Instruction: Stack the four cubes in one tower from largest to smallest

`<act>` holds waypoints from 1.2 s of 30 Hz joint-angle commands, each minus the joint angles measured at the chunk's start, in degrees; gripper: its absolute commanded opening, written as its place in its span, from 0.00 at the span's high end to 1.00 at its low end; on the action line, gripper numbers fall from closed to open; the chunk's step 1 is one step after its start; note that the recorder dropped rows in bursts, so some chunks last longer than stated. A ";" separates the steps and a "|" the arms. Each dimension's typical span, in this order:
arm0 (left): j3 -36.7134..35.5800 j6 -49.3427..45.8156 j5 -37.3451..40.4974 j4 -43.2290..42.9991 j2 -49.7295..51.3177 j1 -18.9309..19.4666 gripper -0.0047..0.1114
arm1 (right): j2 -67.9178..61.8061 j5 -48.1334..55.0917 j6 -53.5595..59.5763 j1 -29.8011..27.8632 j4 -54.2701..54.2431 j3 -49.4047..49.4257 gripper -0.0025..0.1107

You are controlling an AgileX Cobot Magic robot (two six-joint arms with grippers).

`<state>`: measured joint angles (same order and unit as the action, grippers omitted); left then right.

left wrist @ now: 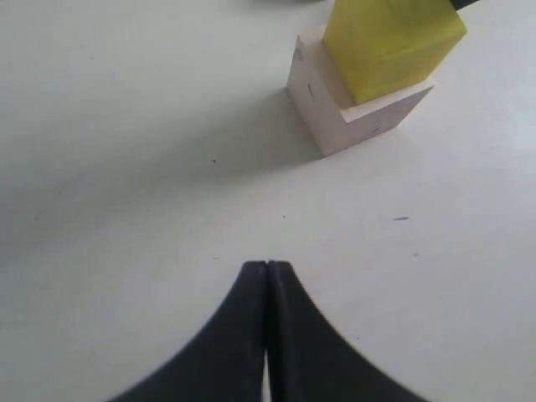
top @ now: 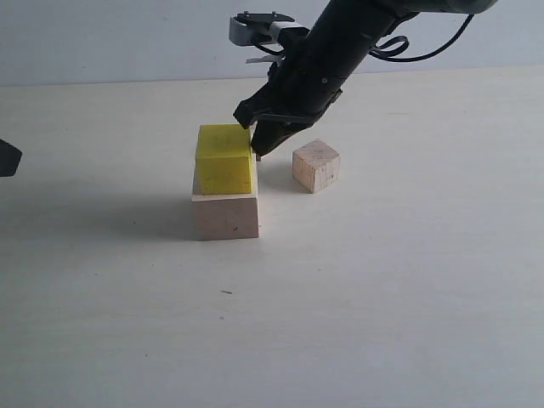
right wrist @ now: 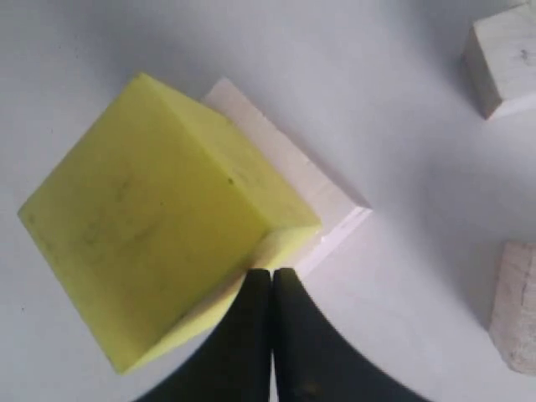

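While yellow cube sits on large wooden cube, right gripper clenched beside it; left gripper clenched.

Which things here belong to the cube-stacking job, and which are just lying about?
Job: large wooden cube; yellow cube on it; loose wooden cube; second loose wooden cube.
Lying about: nothing beyond the table and a dark speck.

I see the bright yellow cube sitting flat atop the large pale wooden cube, slightly off-centre; a smaller pale wooden cube stands apart on the bench, to their right.
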<state>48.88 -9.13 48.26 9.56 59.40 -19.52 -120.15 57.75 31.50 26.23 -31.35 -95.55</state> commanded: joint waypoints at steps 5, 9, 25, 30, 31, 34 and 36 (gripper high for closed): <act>-0.27 -0.21 -0.28 0.69 0.22 0.10 0.96 | 0.20 -0.69 3.01 -0.24 -2.21 -0.20 0.98; -0.27 -0.32 -0.18 1.07 0.22 0.10 0.96 | 0.20 -0.91 3.01 -0.24 -2.10 -0.20 0.98; -0.27 -1.18 0.07 1.73 0.22 0.10 0.96 | 3.74 -4.82 -8.55 -0.27 12.74 -0.20 0.98; -0.27 -1.18 0.07 1.73 0.22 0.10 0.96 | 5.91 -8.11 -11.75 -1.31 15.00 -0.20 0.98; -0.27 -1.18 0.20 1.73 0.22 0.10 0.96 | 6.01 -8.09 -12.80 -1.80 15.94 -0.20 0.98; -0.27 -1.18 0.44 1.73 0.22 0.10 0.96 | 6.01 -8.09 -15.09 -3.99 18.57 -0.20 0.98; -0.27 -0.95 0.44 1.73 0.22 0.10 0.96 | 5.91 -7.66 -15.21 -6.05 18.59 -0.20 0.98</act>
<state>48.88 -10.01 48.46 10.86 59.40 -19.52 -114.43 50.35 17.53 22.58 -14.33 -95.55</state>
